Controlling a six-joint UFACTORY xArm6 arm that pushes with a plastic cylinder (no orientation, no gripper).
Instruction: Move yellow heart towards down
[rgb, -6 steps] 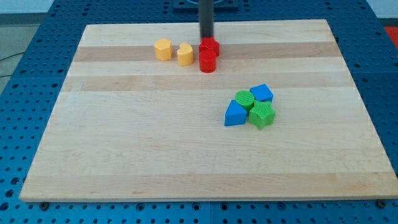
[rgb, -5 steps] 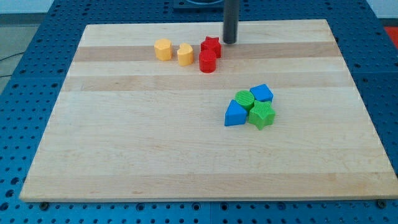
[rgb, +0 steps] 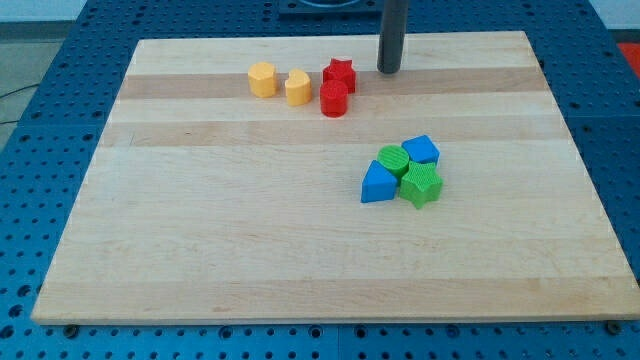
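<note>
— Looking at the counter (rgb: 200, 250), where do we have my tip (rgb: 389, 71) right now?

— We have it near the view's top, to the right of the red star (rgb: 339, 74) and clear of it, touching no block. We carry no hand at all, only the straight dark rod, so nothing is held.

— And the yellow heart (rgb: 297, 88)?

— We see it in the upper row, left of centre, well to the left of my tip. The yellow block (rgb: 262, 79), which looks roughly hexagonal, sits just beside it on the view's left, a small gap between them. On the heart's right we find the red cylinder (rgb: 333, 99), close by or perhaps touching; we cannot tell which. The red star sits just behind that cylinder.

— What else do we see?

— A tight cluster right of centre: a green cylinder (rgb: 393, 160), a blue block (rgb: 421, 149) at its upper right, a blue triangular block (rgb: 378, 183) at the lower left, and a green star (rgb: 421, 186) at the lower right, all pressed together.
</note>
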